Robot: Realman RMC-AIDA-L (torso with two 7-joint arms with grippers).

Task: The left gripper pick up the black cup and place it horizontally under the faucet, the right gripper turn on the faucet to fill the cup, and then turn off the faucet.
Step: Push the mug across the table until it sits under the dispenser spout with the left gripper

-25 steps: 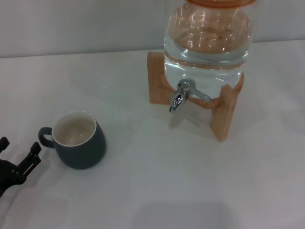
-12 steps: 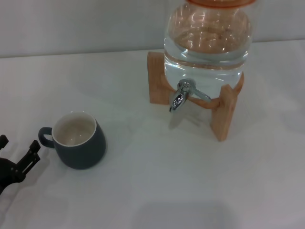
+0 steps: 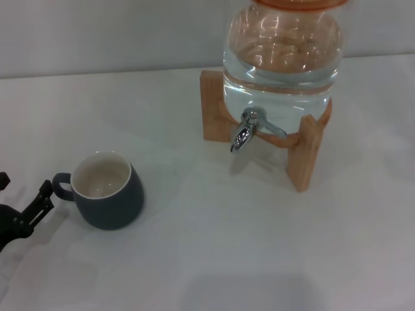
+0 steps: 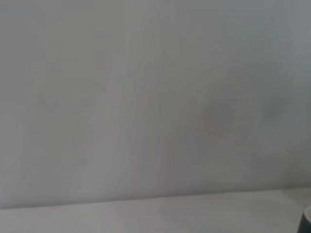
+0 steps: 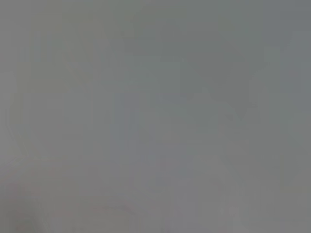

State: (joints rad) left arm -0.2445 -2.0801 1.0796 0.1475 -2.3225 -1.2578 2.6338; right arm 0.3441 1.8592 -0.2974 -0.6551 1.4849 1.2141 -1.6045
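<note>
The left gripper (image 3: 23,194) has edged toward the black cup's (image 3: 107,191) handle.

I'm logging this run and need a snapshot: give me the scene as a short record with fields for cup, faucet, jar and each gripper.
cup: black cup, upright on the table, empty, handle toward the robot's left
faucet: chrome faucet on the jar's front, no water running
jar: clear jar holding water, in a wooden stand
left gripper: left gripper open, low beside the cup's handle, not gripping it
right gripper: not in view
cup position: well left of the faucet, not under it
</note>
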